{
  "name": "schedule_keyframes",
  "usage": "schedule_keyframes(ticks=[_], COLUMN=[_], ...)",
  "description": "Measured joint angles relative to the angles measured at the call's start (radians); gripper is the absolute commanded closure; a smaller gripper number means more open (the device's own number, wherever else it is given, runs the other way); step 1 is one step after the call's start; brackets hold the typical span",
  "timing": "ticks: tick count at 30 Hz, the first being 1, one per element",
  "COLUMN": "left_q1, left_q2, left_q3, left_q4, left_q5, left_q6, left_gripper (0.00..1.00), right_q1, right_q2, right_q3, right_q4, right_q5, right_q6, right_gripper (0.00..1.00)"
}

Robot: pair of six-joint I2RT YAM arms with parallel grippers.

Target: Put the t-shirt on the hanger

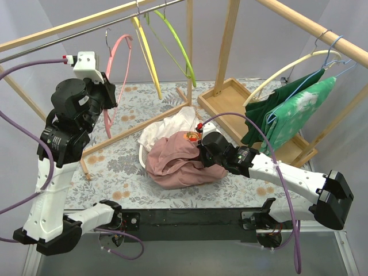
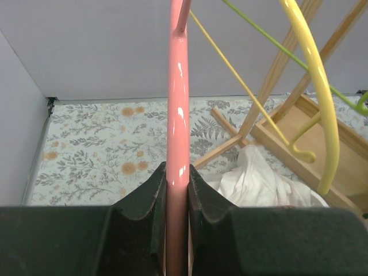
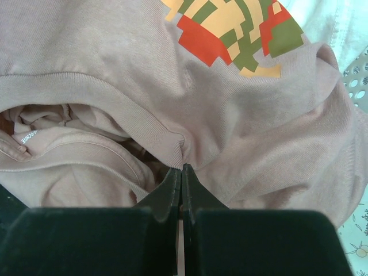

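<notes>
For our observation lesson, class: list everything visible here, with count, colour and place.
pink hanger: one, pink, held up at back left
yellow hanger: one, yellow, hanging back centre
green hanger: one, green, hanging back centre
cream hanger: one, cream, hanging right
green garments: two, dark and light green, hanging right
t-shirt: one, dusty pink, centre
white garment: one, white, behind t-shirt
wooden tray: one, tan, back right
tablecloth: one, grey floral, under t-shirt
left gripper: one, black, shut on pink hanger
right gripper: one, black, shut on t-shirt

Left arm [image 1: 57, 144] raised, left claw [image 2: 177, 172] clamped, right arm [image 1: 282, 175] low, right claw [image 3: 181, 171] pinched shut
</notes>
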Motion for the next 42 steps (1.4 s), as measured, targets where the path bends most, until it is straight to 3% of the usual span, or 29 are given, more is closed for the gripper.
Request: schedule_keyframes(ticks=[21,31,42], left_q1=[0.0,0.0,-0.067], left_q2=[-0.312,-0.522,-0.552], left_q3=[-0.393,-0.575,-0.625], left_q4=[-0.049,-0.169,-0.245], left_q5=[0.129,0.524,0.724], left_q6=[-0.015,0.218,0.402], left_gripper=[1.0,1.0,1.0], right_q1=[-0.008,-0.014,-0.021], right_q2=[0.006,0.003,-0.053], right_q3=[0.027,0.042,0.042], right_q4=[-0.019,-0.064,-0.085], right_q5=[0.01,0.056,0.118], right_q6=[-0.049,-0.05,-0.042], right_gripper=[0.99,0.99,0.99])
